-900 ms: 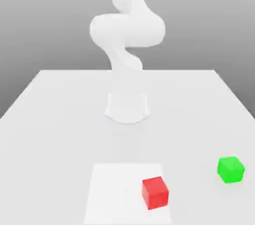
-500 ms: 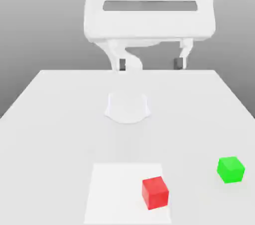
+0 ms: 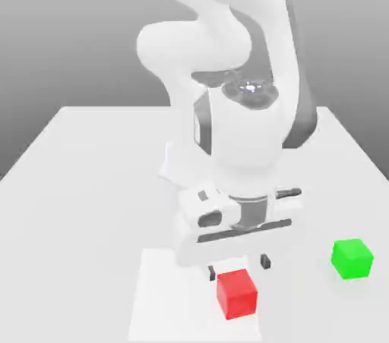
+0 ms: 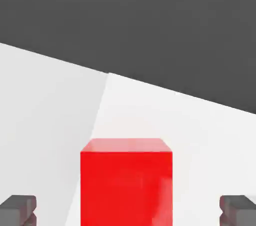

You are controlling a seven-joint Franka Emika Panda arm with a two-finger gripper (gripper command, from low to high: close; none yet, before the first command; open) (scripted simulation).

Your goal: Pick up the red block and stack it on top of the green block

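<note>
The red block (image 3: 236, 293) rests on a lighter square patch (image 3: 163, 296) near the table's front edge. My gripper (image 3: 238, 267) hangs just above and behind it, open, with its dark fingertips (image 3: 212, 272) on either side of the block's top edge. In the hand view the red block (image 4: 126, 180) sits centred between the two fingertips (image 4: 19, 209), with a wide gap to each, and my gripper (image 4: 128, 210) touches nothing. The green block (image 3: 352, 259) stands on the table toward the exterior view's right, apart from the red one.
The white table (image 3: 76, 182) stretches back to the arm's round base (image 3: 173, 163). The bulky white arm (image 3: 243, 129) towers over the middle of the table, behind the red block.
The hand has come down from high above the table to just over the red block and turned somewhat. Neither block has moved.
</note>
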